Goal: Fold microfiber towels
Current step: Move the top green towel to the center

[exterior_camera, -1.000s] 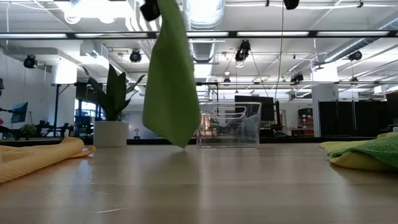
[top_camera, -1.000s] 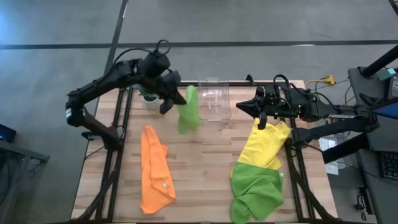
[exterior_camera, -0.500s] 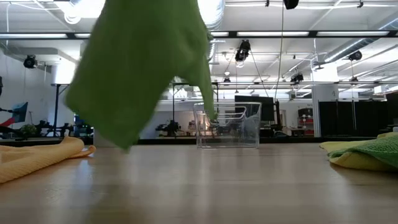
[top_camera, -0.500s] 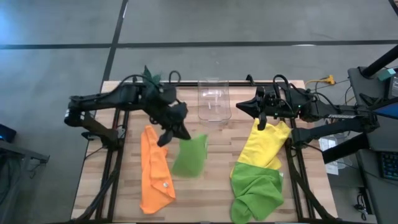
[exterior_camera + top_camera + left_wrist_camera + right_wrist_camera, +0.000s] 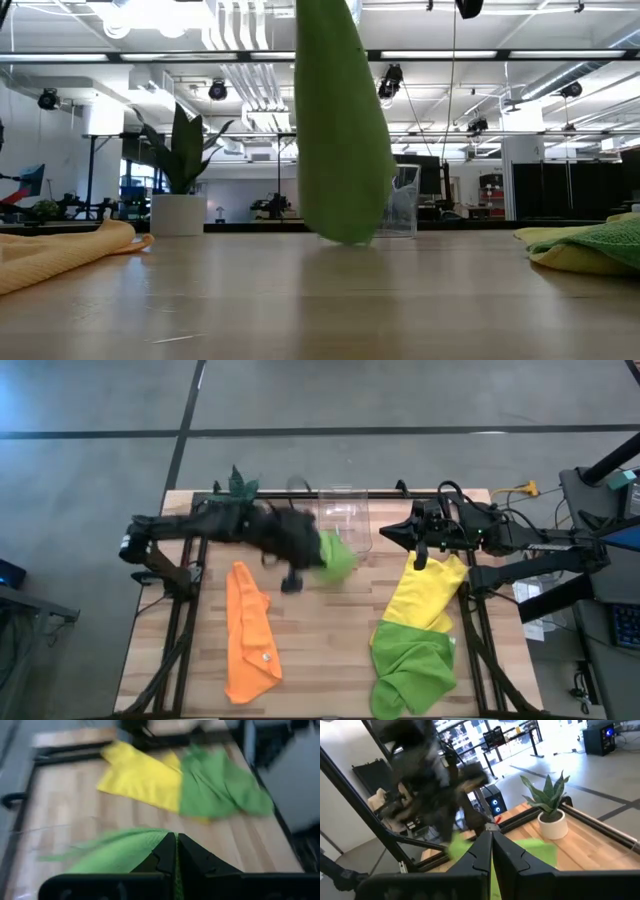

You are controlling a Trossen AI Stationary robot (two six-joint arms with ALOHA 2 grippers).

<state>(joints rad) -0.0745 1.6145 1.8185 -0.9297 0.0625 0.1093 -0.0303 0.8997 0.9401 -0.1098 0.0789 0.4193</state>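
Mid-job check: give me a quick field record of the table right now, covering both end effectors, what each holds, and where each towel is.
left end effector: shut on the lime green towel, raised over mid-table near the clear bin
held towel: hangs clear of the table in the low view, unfolded
right end effector: shut, empty, waiting above the table's right side
orange towel: loose on the table's left side
yellow towel: right side, partly under the second green towel
potted plant: far left edge
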